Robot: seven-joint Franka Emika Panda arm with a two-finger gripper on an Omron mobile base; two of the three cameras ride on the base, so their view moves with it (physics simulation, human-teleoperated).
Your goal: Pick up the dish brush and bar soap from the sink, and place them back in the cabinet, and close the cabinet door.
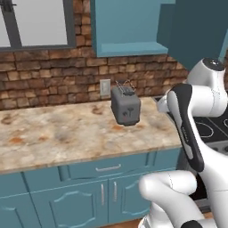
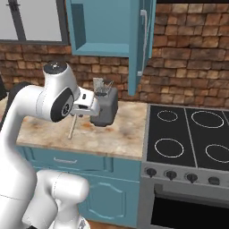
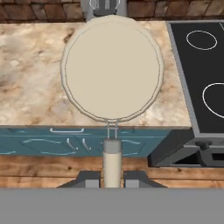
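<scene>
Above the marbled bench (image 2: 112, 134), the fingers (image 3: 112, 178) are clenched on the tan handle of the dish brush (image 3: 112, 72), whose round cream head faces the hand camera with the bench and stove (image 3: 203, 74) below it. In the right base view the brush handle (image 2: 71, 127) hangs down beside the hand, near a grey toaster (image 2: 104, 109). The cabinet (image 2: 105, 27) hangs overhead, its cabinet door (image 2: 136, 44) swung open.
</scene>
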